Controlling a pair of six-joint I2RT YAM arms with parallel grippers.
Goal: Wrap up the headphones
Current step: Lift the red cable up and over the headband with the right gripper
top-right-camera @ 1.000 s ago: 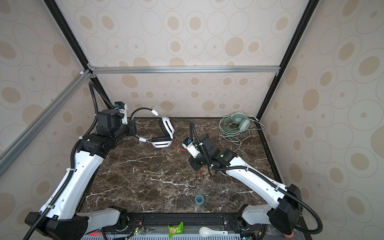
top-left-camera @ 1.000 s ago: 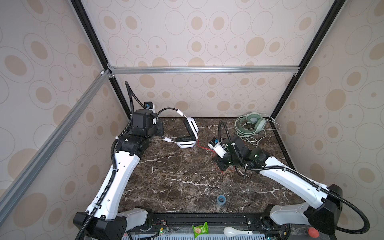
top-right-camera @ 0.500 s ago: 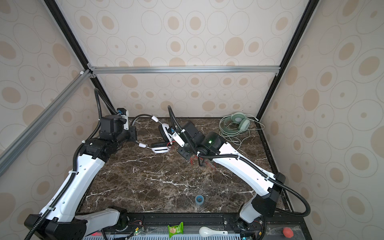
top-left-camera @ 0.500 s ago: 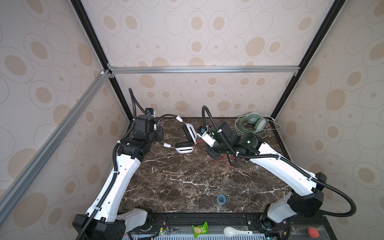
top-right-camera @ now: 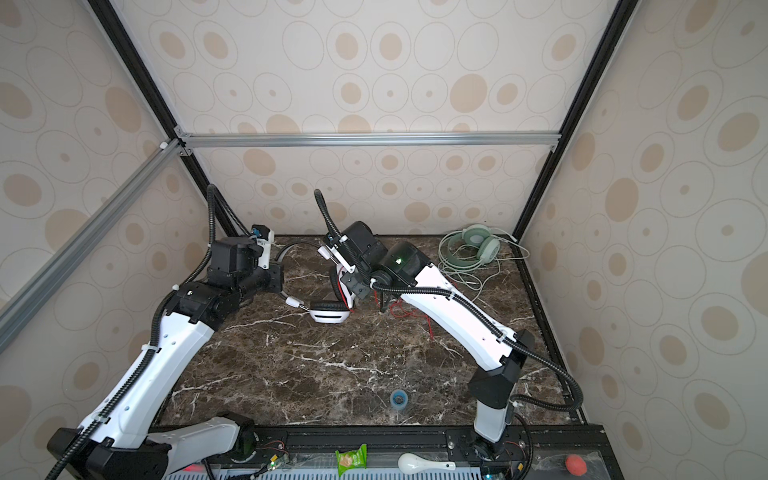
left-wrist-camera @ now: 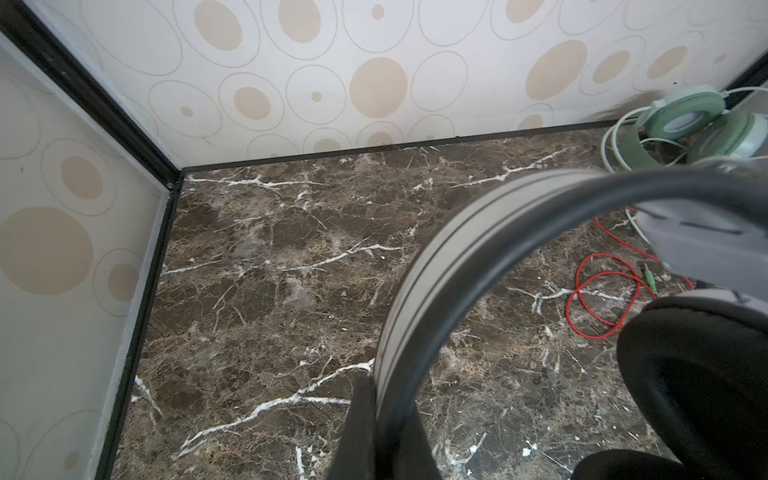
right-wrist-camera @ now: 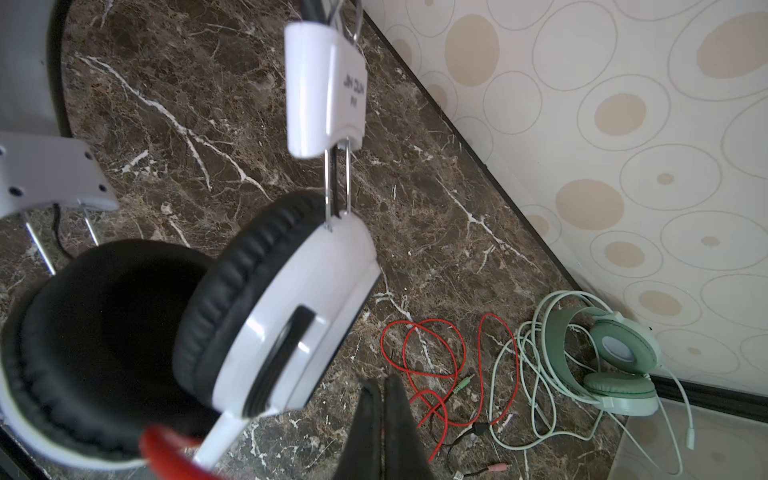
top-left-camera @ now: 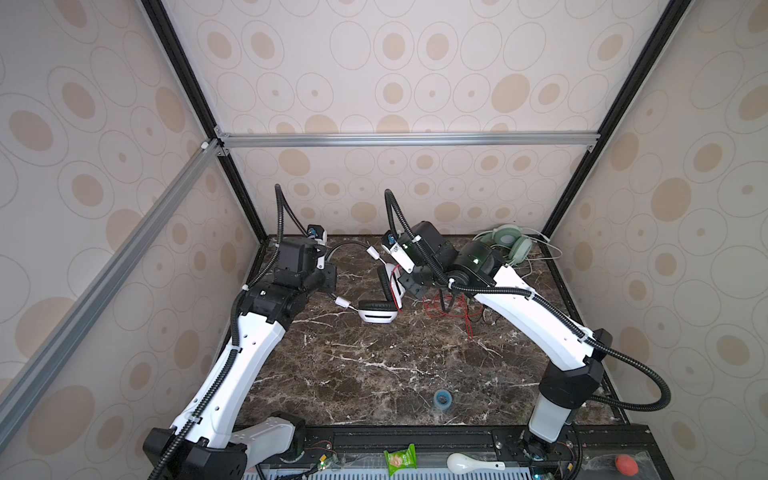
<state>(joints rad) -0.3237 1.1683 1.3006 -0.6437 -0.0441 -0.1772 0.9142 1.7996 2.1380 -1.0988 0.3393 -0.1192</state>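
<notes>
The white headphones [top-left-camera: 376,311] have black ear pads and a grey headband [left-wrist-camera: 436,266]. Both ear cups hang in the air below the headband. My left gripper [top-left-camera: 331,274] [left-wrist-camera: 380,399] is shut on the headband at the back left. Their thin red cord [top-left-camera: 453,309] [right-wrist-camera: 432,345] lies in loops to the right of the cups. My right gripper [top-left-camera: 443,305] [right-wrist-camera: 383,395] points down over those loops, shut, with a red streak of cord between its pads. The mint green headphones [top-left-camera: 509,245] [right-wrist-camera: 615,365] lie in the back right corner amid their own pale cord.
A small blue tape roll [top-left-camera: 441,399] sits near the table's front edge. On the front rail lie a green packet [top-left-camera: 400,459], a white spoon [top-left-camera: 461,461] and a red ball [top-left-camera: 626,478]. Patterned walls close in the table on three sides.
My right arm rose and shifted a little to the left, close beside the white headphones. My left gripper shifted slightly inward and lower with the headband.
</notes>
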